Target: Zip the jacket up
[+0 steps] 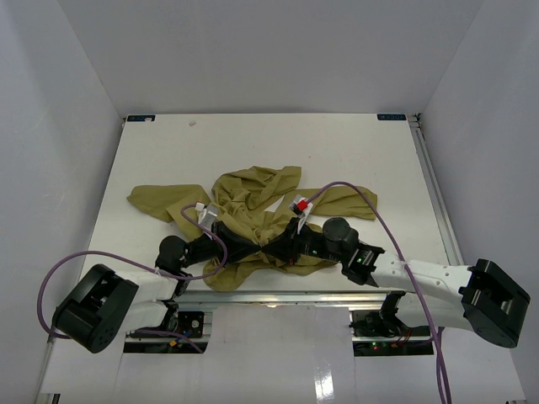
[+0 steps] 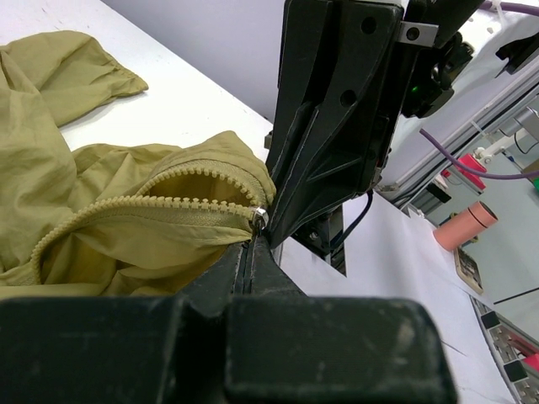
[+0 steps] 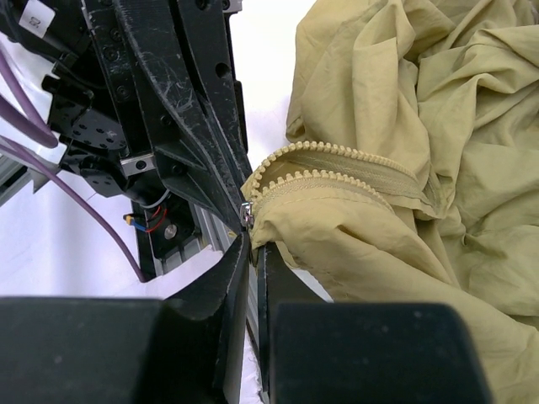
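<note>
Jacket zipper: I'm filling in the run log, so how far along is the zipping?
Done: both tools sit at one end of the zipper. In hand: the left tool and right tool pinch the jacket right at the metal slider. Left: the two rows of teeth curve apart from the slider, so the visible length is unzipped and needs closing.

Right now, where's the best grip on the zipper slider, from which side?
Pinch the small metal slider at the jacket corner, where both tooth rows converge. Approach from the hem side, fingers in line with the teeth: the rows fan open beyond it. Left gripper and right gripper are shut there.
</note>
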